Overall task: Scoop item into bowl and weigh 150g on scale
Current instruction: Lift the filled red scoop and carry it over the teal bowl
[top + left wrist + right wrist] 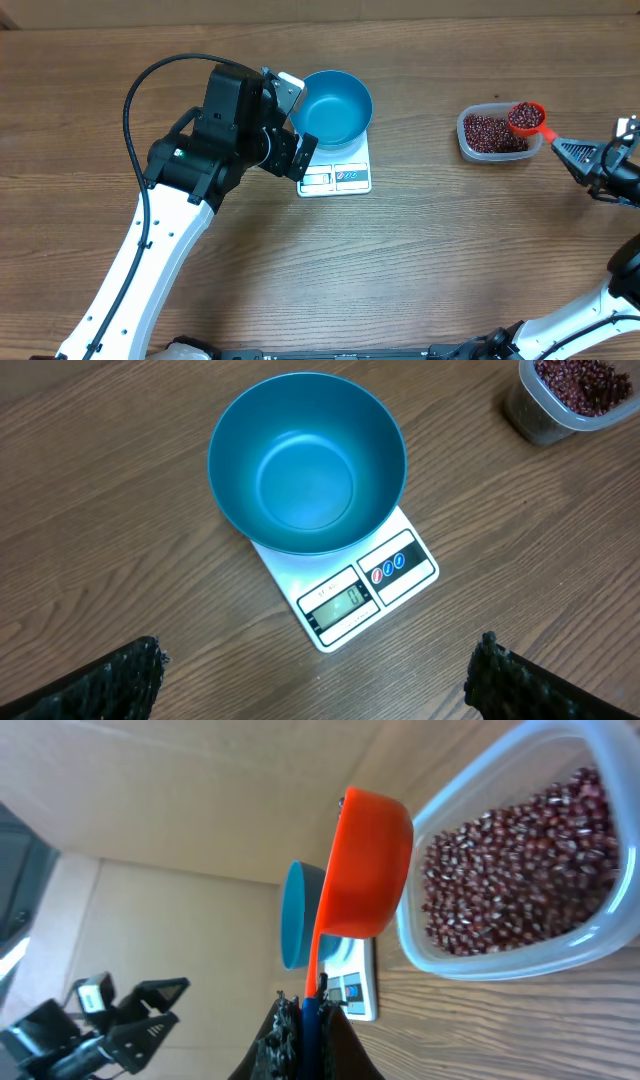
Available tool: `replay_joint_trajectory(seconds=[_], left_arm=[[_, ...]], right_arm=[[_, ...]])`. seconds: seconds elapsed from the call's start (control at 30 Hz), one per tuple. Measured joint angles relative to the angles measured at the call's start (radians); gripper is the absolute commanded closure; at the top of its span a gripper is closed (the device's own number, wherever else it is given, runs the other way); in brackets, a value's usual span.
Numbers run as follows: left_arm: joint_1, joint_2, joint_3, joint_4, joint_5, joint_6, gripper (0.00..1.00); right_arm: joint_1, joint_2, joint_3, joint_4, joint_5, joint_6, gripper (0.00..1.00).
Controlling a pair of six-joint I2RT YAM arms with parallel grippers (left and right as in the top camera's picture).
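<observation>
The blue bowl (335,105) stands empty on the white scale (340,178); the left wrist view shows the bowl (305,460) and the scale (350,595) from above. My left gripper (295,125) hovers open at the bowl's left side, its fingers (110,680) wide apart with nothing between them. My right gripper (580,155) is shut on the handle of an orange scoop (527,117) heaped with red-brown beans. The scoop (365,865) hangs over the edge of the clear tub (470,145) of beans (510,870).
The tub sits at the right of the wooden table, well apart from the scale. Bare wood lies between them and along the front. A black cable loops over the left arm (170,190).
</observation>
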Motion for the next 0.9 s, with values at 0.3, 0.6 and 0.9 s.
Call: replay_joint_trajectory(seconds=[0.3, 0.6, 0.9], left_arm=[[0.000, 0.000, 0.000, 0.000, 0.000, 0.000, 0.00], [0.000, 0.000, 0.000, 0.000, 0.000, 0.000, 0.00], [0.000, 0.000, 0.000, 0.000, 0.000, 0.000, 0.00]], right_arm=[[0.081, 0.000, 0.000, -0.096, -0.046, -0.075, 0.96], [0.303, 0.000, 0.000, -0.096, -0.129, -0.135, 0.96], [0.519, 0.002, 0.040, -0.085, -0.144, -0.143, 0.97]])
